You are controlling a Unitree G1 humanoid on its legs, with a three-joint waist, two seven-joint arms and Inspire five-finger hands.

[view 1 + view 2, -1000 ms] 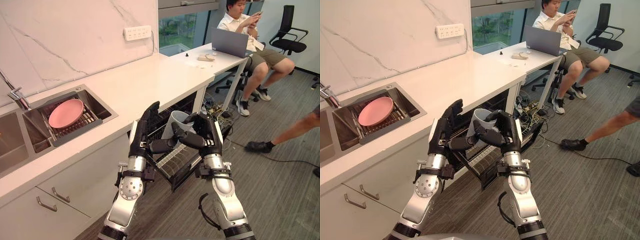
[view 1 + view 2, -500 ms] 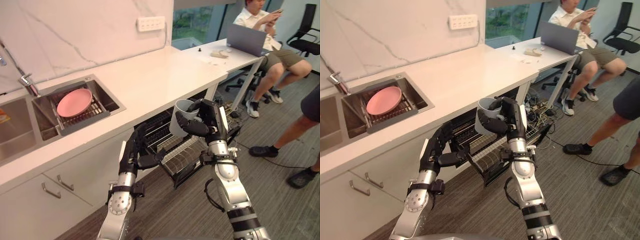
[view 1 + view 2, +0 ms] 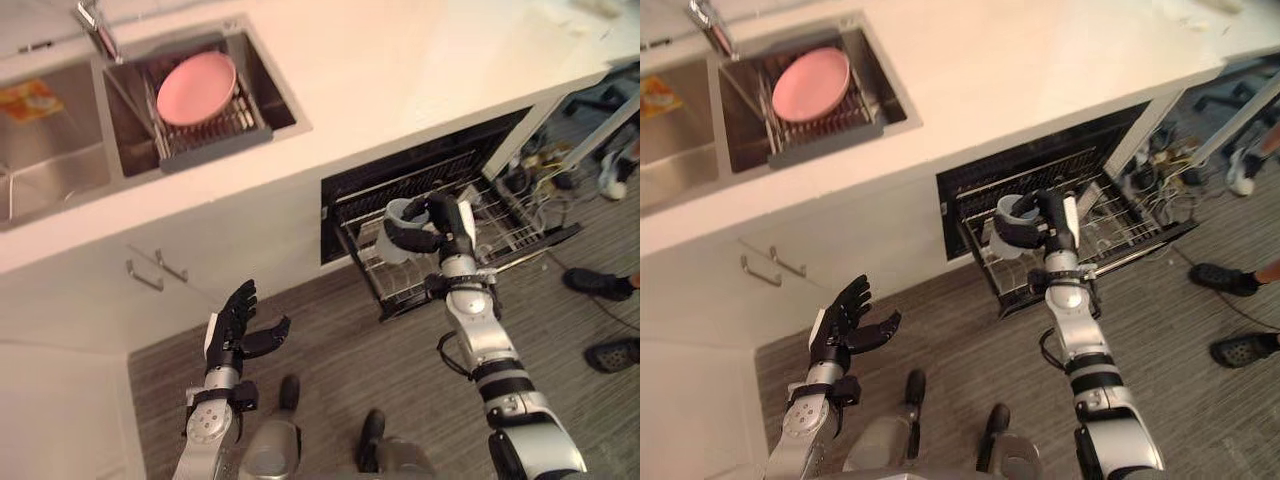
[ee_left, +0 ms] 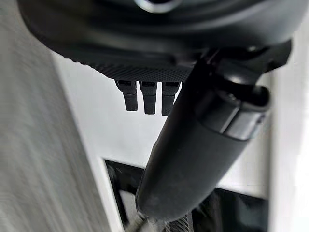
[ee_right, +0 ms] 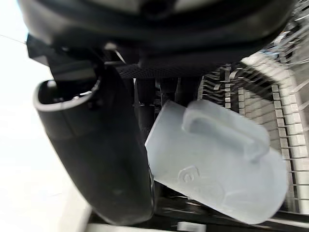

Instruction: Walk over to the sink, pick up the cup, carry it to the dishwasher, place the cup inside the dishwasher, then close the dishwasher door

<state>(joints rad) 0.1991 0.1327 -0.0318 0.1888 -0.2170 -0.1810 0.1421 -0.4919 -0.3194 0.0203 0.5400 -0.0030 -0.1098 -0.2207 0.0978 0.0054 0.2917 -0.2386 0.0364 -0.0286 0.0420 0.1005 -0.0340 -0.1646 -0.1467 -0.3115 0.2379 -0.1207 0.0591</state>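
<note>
Over the pulled-out dishwasher rack (image 3: 505, 215), the right hand (image 3: 445, 222) grips the pale cup (image 3: 392, 240); the left hand (image 3: 232, 322) hangs spread and empty above the floor (image 3: 330, 340)

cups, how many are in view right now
1. The cup is held in the right hand above the dishwasher rack; more may be hidden deeper inside it.
</note>
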